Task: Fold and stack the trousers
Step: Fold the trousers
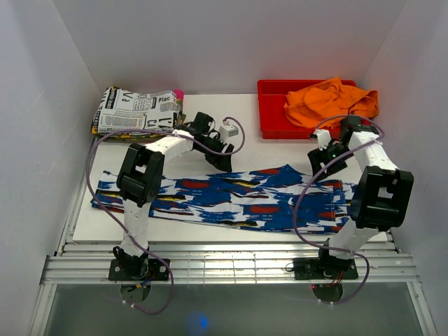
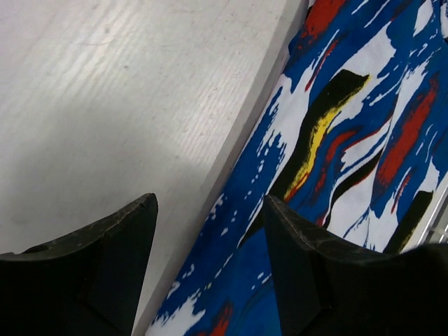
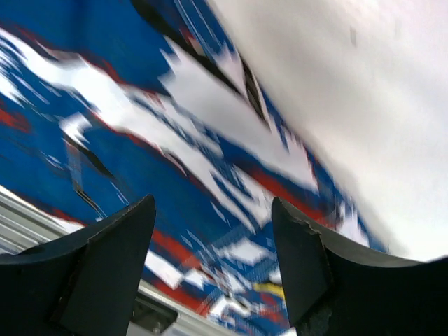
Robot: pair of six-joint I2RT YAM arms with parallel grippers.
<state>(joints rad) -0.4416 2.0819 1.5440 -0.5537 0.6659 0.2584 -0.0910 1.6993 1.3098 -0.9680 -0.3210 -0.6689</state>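
The royal blue trousers (image 1: pixel 231 199) with white streaks and red, black and yellow patches lie spread lengthwise across the white board, from its left edge to its right. My left gripper (image 1: pixel 219 159) hovers open over their far edge near the middle; the left wrist view shows the cloth's edge (image 2: pixel 336 140) between and beyond the black fingers (image 2: pixel 308 273). My right gripper (image 1: pixel 323 162) hovers open above the trousers' far right part; the right wrist view shows the cloth (image 3: pixel 140 119) below its fingers (image 3: pixel 105 266). Neither gripper holds anything.
A folded black-and-white newspaper-print cloth (image 1: pixel 136 110) lies at the back left. A red bin (image 1: pixel 273 112) at the back right holds orange cloth (image 1: pixel 329 101). White walls close in three sides. A slatted metal edge (image 1: pixel 231 266) runs along the front.
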